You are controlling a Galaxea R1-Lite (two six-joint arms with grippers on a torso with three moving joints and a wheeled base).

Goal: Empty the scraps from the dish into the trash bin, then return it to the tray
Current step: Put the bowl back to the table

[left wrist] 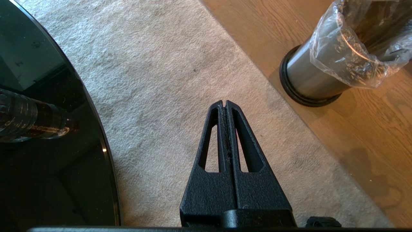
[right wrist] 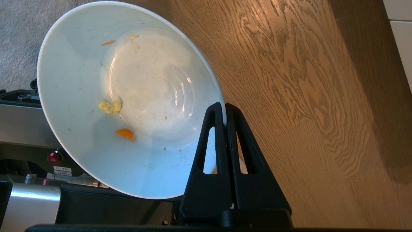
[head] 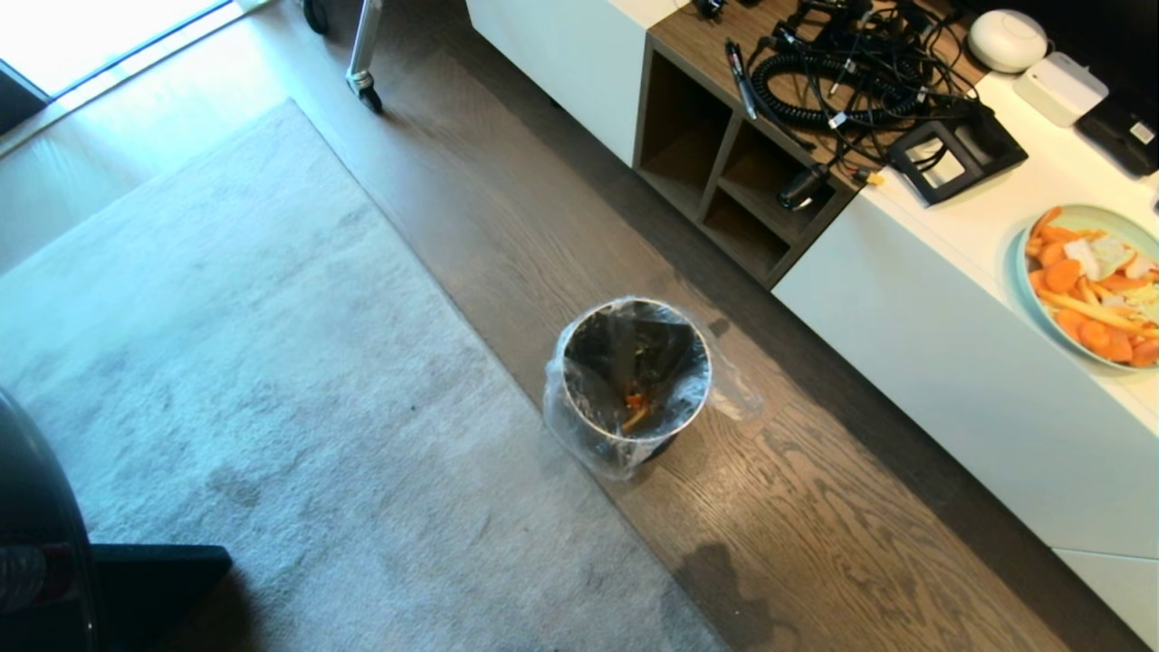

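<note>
In the right wrist view my right gripper is shut on the rim of the dish, a white bowl tilted over the wood floor beside my base. A small orange bit and a pale yellow crumb of the scraps cling to its inside. The trash bin, steel with a clear bag liner, stands on the floor; orange scraps lie at its bottom. The trash bin also shows in the left wrist view. My left gripper hangs shut and empty over the carpet. The tray is out of view.
A grey carpet covers the floor left of the bin. A white cabinet at the right carries a pale-green plate heaped with orange pieces, and cables. A dark round table edge lies beside my left gripper.
</note>
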